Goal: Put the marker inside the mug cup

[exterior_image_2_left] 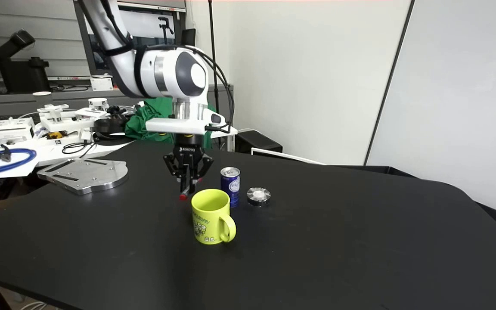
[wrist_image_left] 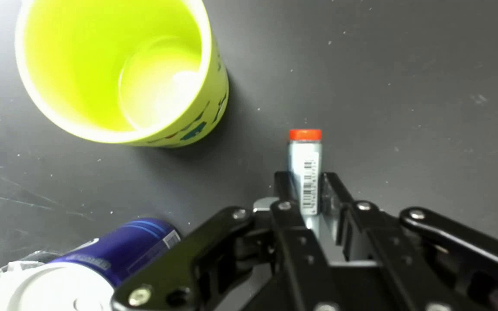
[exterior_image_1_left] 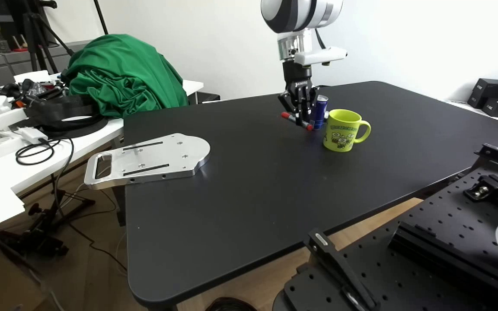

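The marker (wrist_image_left: 305, 168) has a grey barrel with a barcode label and red ends. It is held crosswise between my fingers, slightly tilted in an exterior view (exterior_image_1_left: 291, 118), and appears a little above the table. My gripper (wrist_image_left: 304, 185) is shut on the marker's middle; it also shows in both exterior views (exterior_image_1_left: 302, 117) (exterior_image_2_left: 189, 184). The yellow-green mug cup (exterior_image_1_left: 339, 129) stands upright beside the gripper, with its handle facing away from it (exterior_image_2_left: 207, 217). In the wrist view the mug (wrist_image_left: 216, 93) is at the upper left, its open top and bare inside visible, apart from the marker.
A slim blue can (exterior_image_2_left: 230, 185) stands close behind the mug and beside the gripper, also at lower left in the wrist view (wrist_image_left: 123, 250). A tape roll (exterior_image_2_left: 258, 196) lies next to the can. A metal plate (exterior_image_1_left: 158, 157) overhangs the black table's edge (exterior_image_1_left: 231, 194).
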Action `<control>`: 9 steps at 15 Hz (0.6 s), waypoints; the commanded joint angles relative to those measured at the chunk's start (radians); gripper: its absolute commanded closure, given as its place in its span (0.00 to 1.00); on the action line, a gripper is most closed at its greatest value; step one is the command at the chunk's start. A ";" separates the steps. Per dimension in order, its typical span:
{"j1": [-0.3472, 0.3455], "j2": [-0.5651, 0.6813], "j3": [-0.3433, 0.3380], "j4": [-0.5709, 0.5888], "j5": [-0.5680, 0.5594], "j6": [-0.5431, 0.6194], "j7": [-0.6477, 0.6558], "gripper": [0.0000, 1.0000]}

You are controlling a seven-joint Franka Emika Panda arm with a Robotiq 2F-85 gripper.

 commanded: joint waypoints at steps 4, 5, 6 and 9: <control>-0.022 0.005 0.038 0.224 0.086 -0.412 0.052 0.95; -0.020 0.002 0.028 0.263 0.084 -0.479 0.071 0.95; -0.023 0.001 0.020 0.303 0.080 -0.550 0.083 0.95; -0.070 -0.004 0.007 0.398 0.106 -0.798 0.076 0.95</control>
